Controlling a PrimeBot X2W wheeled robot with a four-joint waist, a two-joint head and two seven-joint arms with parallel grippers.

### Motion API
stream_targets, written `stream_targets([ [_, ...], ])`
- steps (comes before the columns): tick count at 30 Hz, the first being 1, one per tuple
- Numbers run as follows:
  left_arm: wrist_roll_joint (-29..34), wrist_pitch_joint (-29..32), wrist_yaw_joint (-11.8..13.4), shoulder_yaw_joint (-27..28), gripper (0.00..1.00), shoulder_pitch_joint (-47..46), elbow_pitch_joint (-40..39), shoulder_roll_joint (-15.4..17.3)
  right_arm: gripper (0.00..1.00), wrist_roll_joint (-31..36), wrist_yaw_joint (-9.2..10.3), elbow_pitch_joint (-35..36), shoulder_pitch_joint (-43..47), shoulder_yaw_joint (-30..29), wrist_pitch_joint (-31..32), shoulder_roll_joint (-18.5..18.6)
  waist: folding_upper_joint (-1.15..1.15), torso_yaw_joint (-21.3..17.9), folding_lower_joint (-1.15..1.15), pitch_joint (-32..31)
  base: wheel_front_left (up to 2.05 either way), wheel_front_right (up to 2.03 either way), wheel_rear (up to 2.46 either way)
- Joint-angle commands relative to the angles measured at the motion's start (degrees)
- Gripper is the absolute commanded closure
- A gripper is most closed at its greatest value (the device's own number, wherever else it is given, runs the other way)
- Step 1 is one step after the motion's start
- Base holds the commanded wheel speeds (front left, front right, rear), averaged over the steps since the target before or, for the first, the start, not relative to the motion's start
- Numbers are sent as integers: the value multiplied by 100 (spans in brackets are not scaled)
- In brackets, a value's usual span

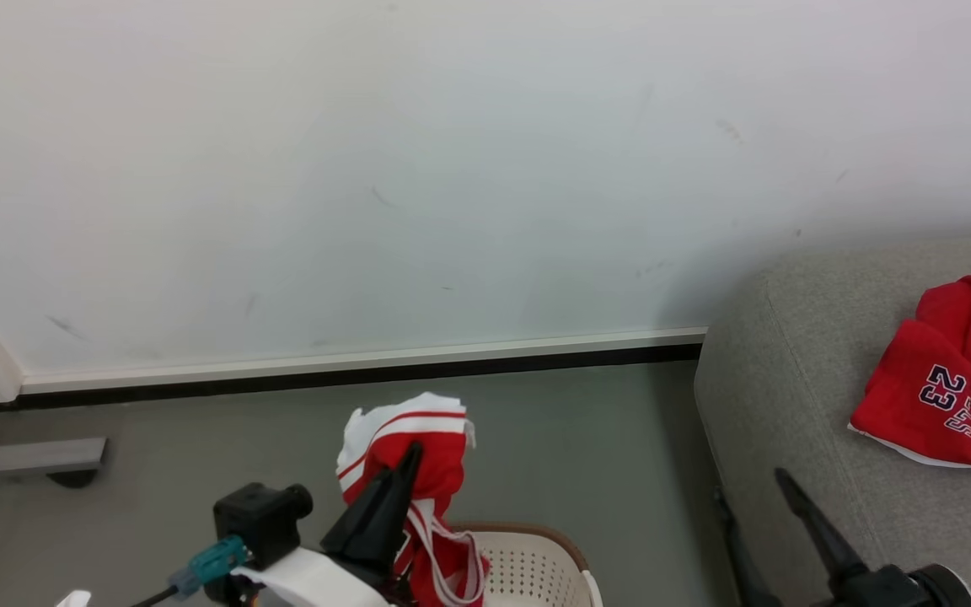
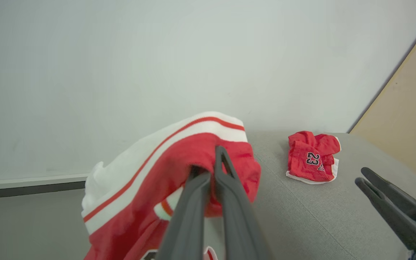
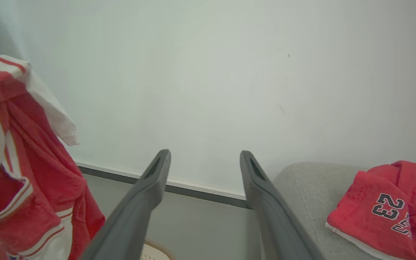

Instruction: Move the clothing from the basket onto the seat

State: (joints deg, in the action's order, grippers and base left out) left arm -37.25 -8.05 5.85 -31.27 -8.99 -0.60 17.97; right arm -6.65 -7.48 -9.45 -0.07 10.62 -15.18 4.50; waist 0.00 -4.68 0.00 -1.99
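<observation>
Left gripper (image 2: pixel 208 162): fingers pressed together, pinching a red-and-white striped garment (image 1: pixel 442 470), which hangs at lower centre of the head view above the basket (image 1: pixel 536 566), its tail seemingly reaching the rim. Right gripper (image 3: pixel 204 155): fingers spread wide, holding nothing, at lower right beside the seat (image 1: pixel 789 379). Number-23 garment (image 1: pixel 949 379): crumpled on the seat, right edge of frame.
</observation>
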Motion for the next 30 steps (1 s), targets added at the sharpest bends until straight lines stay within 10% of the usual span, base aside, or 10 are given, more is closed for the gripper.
stream_targets([
  [1,32,24,-7,2,100,-80,-73,46,0,-42,-2,12,-84,67,7,60,0,-5,0,1,0,0,0],
  [19,333,441,-96,-587,100,-670,-904,-252,0,-881,-2,-98,-1172,2589,7,323,0,-17,0,24,0,0,0],
  [30,390,576,-170,-967,100,-803,-969,-497,0,-958,-2,-264,-1461,2664,7,259,0,-62,0,31,0,0,0],
])
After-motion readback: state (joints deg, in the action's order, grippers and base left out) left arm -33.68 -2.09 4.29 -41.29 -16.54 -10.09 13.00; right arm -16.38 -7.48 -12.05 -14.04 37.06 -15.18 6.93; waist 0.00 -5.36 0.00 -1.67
